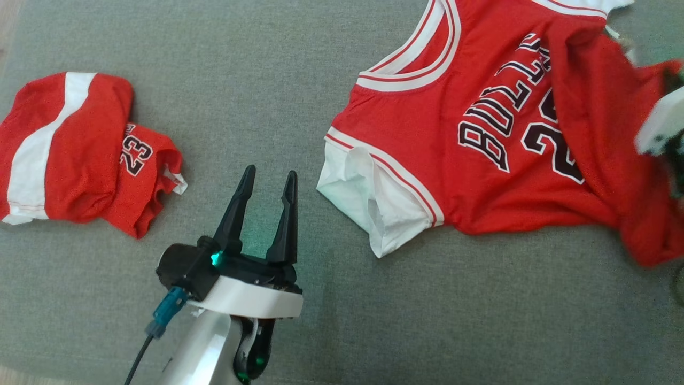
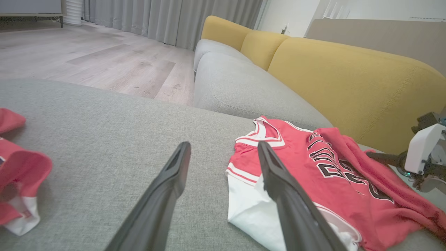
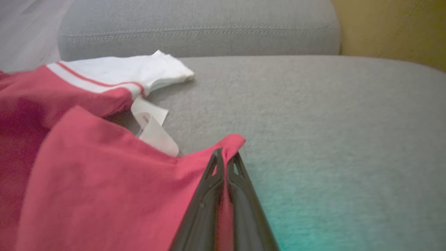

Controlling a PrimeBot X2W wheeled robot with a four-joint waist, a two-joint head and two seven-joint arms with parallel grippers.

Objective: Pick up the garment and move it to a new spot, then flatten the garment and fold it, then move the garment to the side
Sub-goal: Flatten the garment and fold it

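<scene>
Head view: left gripper [image 1: 270, 172] is held wide apart and empty, with the Bulls jersey [image 1: 427, 144] spread to its right and red shorts [image 1: 64, 149] to its left. Right wrist view: right gripper [image 3: 226, 155] is closed upon the jersey's red edge.

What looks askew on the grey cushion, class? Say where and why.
The red jersey lies skewed, with a flap folded over the printed number and a corner pinched in the right gripper's shut fingers. The smaller red garment, far left in the head view, sits bunched rather than flat.
</scene>
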